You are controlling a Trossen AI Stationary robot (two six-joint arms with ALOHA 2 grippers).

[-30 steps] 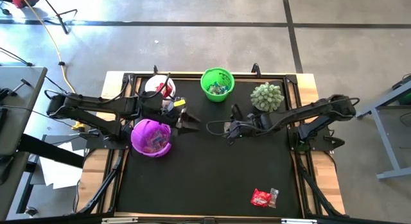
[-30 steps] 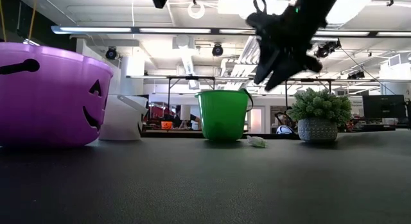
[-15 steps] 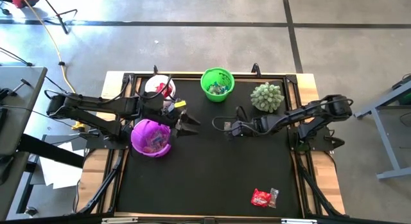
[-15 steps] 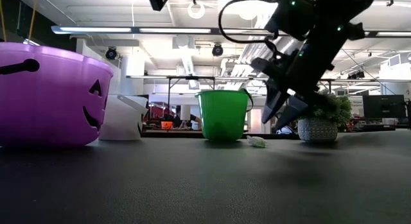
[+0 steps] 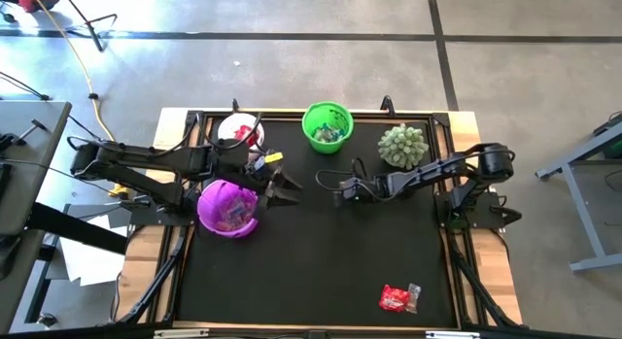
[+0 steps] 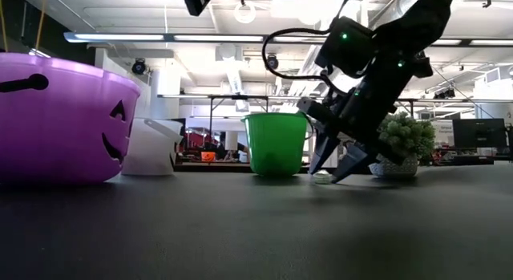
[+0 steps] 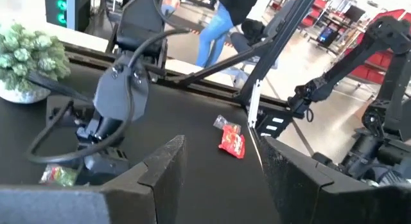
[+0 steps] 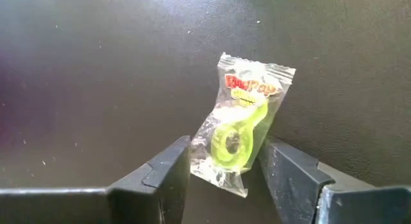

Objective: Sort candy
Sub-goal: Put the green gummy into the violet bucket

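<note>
Though crinkly, glossy ring-shaped candy (image 8: 239, 129) (green)

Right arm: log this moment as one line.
right gripper | fingers open astride green candy on mat | not gripped | left gripper open, beside purple bucket

robot lab: other arms (image 7: 359, 63), workbenches
</note>
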